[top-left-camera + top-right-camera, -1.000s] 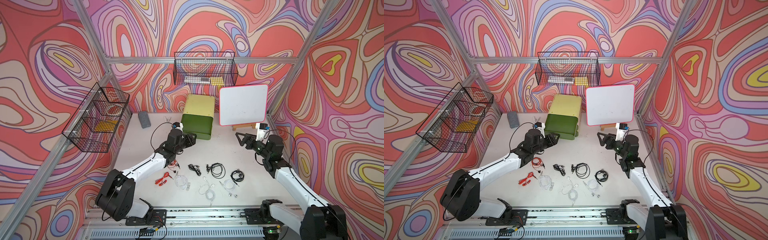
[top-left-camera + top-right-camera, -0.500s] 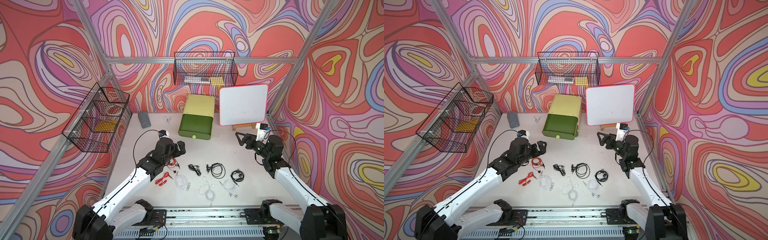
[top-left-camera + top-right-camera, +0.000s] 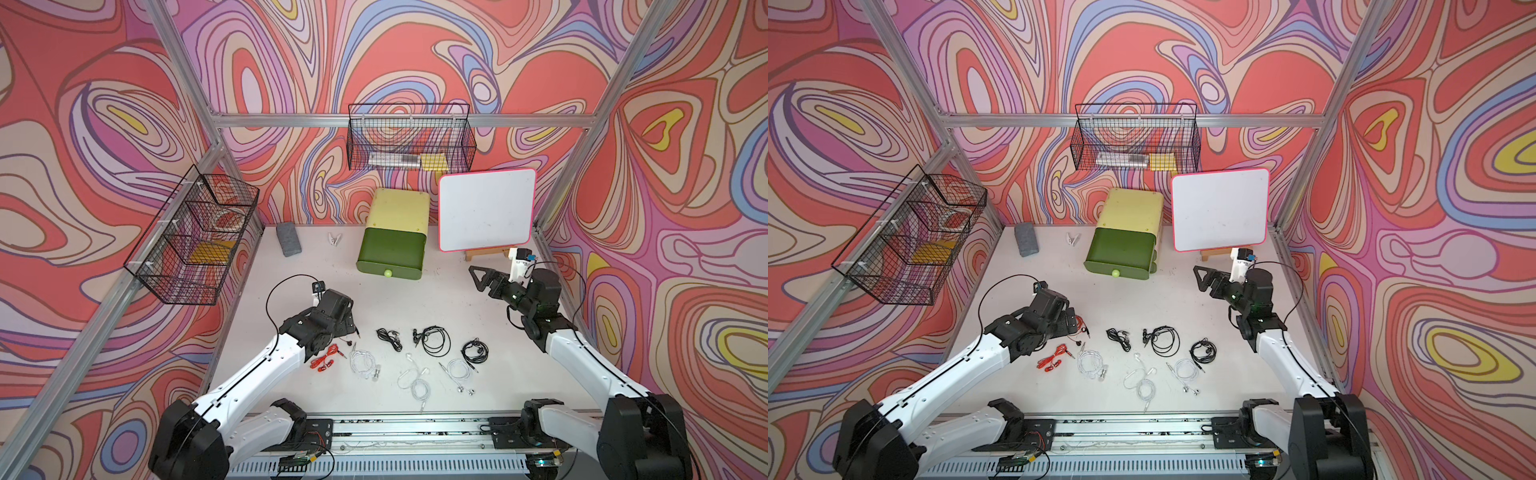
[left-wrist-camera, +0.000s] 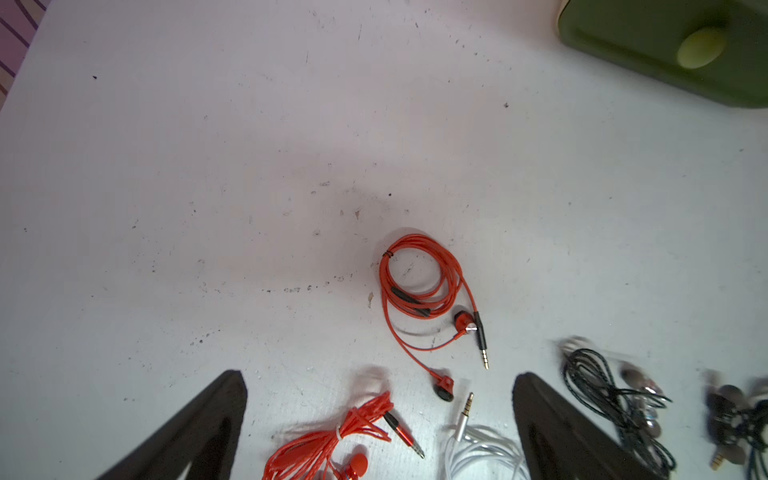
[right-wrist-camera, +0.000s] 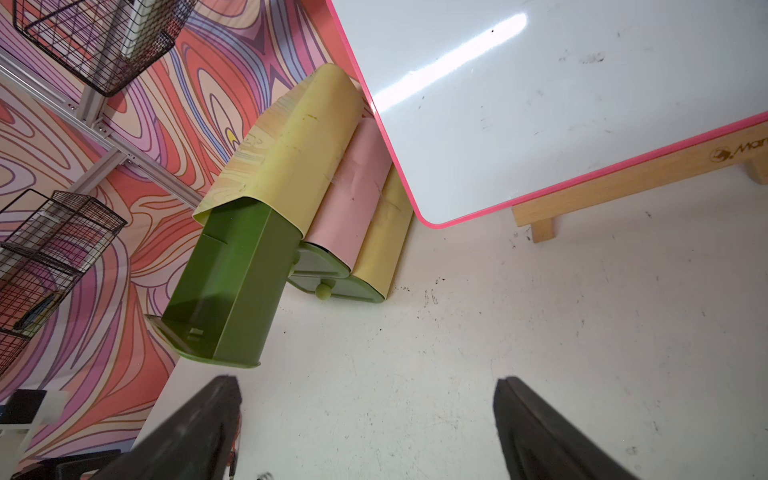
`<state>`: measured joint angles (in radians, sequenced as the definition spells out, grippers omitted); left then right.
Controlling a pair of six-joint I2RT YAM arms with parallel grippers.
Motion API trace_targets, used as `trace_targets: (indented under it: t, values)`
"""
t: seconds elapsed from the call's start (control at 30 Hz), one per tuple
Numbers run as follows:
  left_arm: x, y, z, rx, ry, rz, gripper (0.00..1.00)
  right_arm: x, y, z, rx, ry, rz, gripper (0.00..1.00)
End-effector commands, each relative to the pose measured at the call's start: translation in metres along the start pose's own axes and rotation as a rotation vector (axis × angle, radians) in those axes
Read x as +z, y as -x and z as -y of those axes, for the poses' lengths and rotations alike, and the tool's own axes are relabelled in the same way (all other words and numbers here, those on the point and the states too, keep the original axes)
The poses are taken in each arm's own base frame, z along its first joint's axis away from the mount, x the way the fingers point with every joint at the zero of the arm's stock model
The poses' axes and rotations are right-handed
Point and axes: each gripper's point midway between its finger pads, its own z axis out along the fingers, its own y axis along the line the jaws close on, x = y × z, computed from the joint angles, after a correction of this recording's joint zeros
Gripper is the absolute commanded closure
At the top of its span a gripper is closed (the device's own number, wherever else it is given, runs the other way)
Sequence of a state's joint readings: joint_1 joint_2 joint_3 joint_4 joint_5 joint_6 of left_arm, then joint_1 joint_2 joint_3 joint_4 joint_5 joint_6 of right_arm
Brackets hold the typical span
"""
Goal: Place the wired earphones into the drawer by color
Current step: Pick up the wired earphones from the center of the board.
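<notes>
Drawer (image 3: 374, 266): pulled out to receive sets.
Left gripper (image 4: 380, 376): spread, empty, over red earphones (image 4: 424, 282), likely for pickup.
Right gripper (image 5: 365, 379): spread, empty, idle.

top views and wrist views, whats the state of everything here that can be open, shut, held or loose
red earphones: two sets, coiled, loose on the table
black earphones: three sets, coiled, on the table
white earphones: three sets, coiled, on the table
top drawer: pulled out, open
two lower drawers: shut
left claw: open, empty, above the red earphones
right claw: open, empty
whiteboard: upright on its wooden stand
</notes>
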<state>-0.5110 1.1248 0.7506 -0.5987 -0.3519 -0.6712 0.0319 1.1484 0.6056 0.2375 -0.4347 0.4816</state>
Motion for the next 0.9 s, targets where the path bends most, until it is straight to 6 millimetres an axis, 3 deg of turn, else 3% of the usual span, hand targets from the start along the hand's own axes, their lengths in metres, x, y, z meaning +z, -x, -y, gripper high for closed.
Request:
trace_targets:
  t: [0.0, 0.23, 0.37, 0.47, 0.87]
  values:
    - [0.013, -0.006, -0.005, 0.067, 0.061, -0.048, 0.01, 0.001, 0.006, 0.0, 0.008, -0.009, 0.003, 0.03]
    - [0.049, -0.005, -0.004, 0.034, 0.046, -0.162, 0.1, 0.003, 0.003, 0.002, 0.032, -0.001, 0.002, 0.06]
    - [0.059, 0.001, -0.002, 0.023, 0.027, -0.161, 0.19, 0.006, 0.002, 0.002, 0.042, 0.004, -0.007, 0.07]
    - [0.067, 0.003, -0.002, 0.028, 0.033, -0.175, 0.19, 0.007, 0.0, 0.002, 0.046, 0.009, -0.014, 0.07]
    - [0.09, 0.0, 0.005, 0.051, 0.041, -0.234, 0.44, 0.009, -0.001, 0.004, 0.051, 0.001, -0.024, 0.07]
